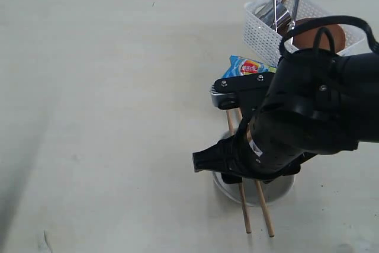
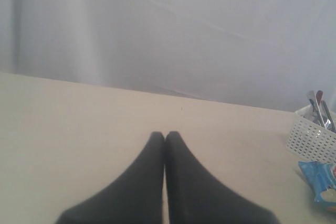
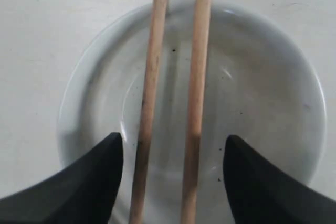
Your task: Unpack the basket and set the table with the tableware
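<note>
Where basket (image 1: pixel 260 31) stands, cream table (image 1: pixel 106 99), grey backdrop (image 2: pixel 168 30)

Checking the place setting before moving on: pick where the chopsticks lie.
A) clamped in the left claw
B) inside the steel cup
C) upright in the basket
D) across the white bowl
D: the right wrist view shows both chopsticks lying across the white bowl, with the right claw open over them.

A pale grey backdrop (image 2: pixel 184 30), faintly creased and evenly lit, fills the far side.
</note>
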